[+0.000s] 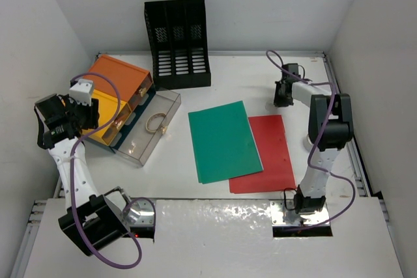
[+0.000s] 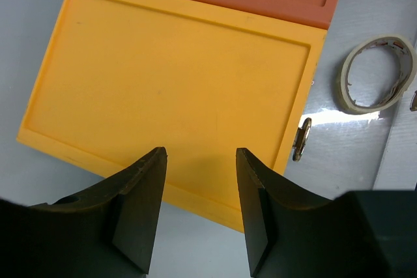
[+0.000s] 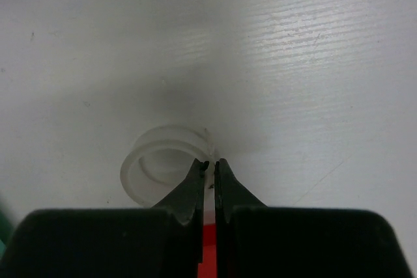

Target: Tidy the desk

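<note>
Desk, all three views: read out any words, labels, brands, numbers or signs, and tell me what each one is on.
None: no readable text in any view. The green folder, red folder, black file rack, orange-and-yellow drawer box, beige tape roll and clear tape roll show no print or labels.

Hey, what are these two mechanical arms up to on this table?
They are tidying a white desk. The right hand is shut, its tips at the edge of a small clear tape roll lying on the desk; whether it truly grips the roll is hard to tell. The left hand hangs open above the yellow drawer box, holding nothing. A green folder and a red folder lie flat mid-desk, and a black file rack stands at the back.
</note>
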Motion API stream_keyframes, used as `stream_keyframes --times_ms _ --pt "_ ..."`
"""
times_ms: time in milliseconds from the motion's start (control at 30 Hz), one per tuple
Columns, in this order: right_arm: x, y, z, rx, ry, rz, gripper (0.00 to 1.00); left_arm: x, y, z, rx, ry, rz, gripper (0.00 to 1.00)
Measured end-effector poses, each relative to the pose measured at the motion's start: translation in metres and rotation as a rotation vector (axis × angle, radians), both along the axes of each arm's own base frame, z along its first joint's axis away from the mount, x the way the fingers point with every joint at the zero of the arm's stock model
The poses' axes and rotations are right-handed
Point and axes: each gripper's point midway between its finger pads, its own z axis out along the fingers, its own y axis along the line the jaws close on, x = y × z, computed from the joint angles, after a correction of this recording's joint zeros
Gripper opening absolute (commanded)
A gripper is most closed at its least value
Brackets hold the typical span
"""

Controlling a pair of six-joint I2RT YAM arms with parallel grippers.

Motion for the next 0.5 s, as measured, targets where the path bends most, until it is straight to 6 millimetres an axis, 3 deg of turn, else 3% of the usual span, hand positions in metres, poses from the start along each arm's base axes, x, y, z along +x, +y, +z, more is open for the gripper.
stream_keyframes --times_ms 167,267,367,500 --pt "0.000 0.016 0.002 -0.071 0.001 0.056 0.00 0.000 0.000 0.000 0.002 0.000 -0.001 0.45" --pt "0.002 0.050 0.020 -0.131 -0.049 0.137 0.00 0.000 0.000 0.000 0.001 0.002 -0.002 0.45" --pt "0.010 0.107 0.069 -0.173 -0.210 0.246 0.00 -0.001 -0.001 -0.001 -0.001 0.004 -0.001 0.45" --pt "0.004 0.218 0.156 -0.147 -0.483 0.432 0.00 -0.002 -0.001 0.002 0.003 -0.002 -0.001 0.45"
